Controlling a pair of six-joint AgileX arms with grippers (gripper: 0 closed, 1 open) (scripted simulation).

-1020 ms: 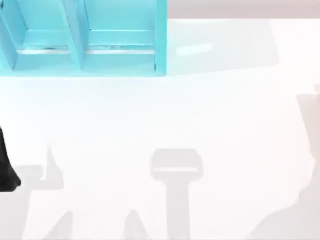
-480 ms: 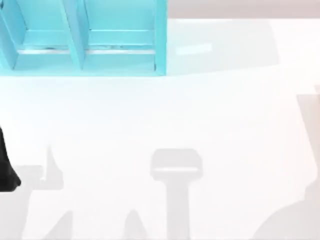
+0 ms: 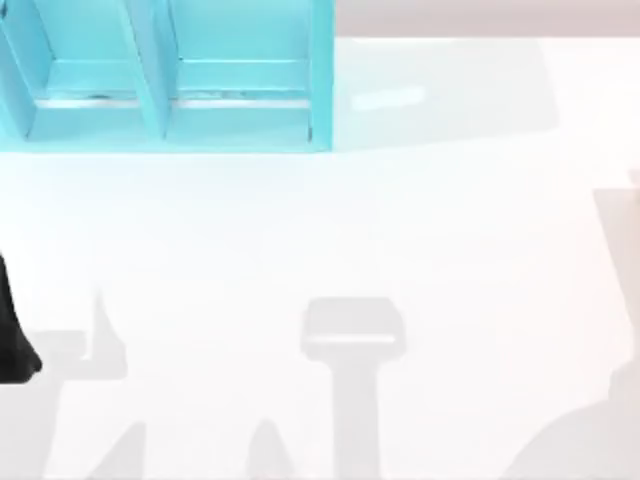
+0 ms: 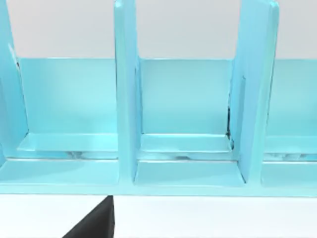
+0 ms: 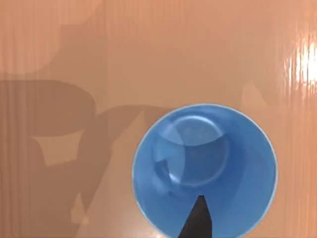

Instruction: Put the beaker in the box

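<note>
The beaker (image 5: 204, 171) stands upright on plain brown cardboard (image 5: 74, 59). The right wrist view looks straight down into its round blue mouth, with the paler bottom showing inside. No wall or edge of the cardboard shows, so I cannot tell whether this is the floor of the box.

A dark tip of the right end effector (image 5: 198, 220) lies across the near part of the beaker's rim. I cannot tell whether the end effector is wide, narrow or holding the beaker. Soft shadows fall on the cardboard beside the beaker.

In the top view, the left arm (image 3: 12, 335) sits parked at the left edge of the white worktop (image 3: 400, 230). A cyan rack (image 3: 170, 90) with upright dividers stands at the far left corner. The left wrist view faces the rack's open compartments, and a dark part of the left end effector (image 4: 94, 225) shows in front of them. Its opening cannot be told.
</note>
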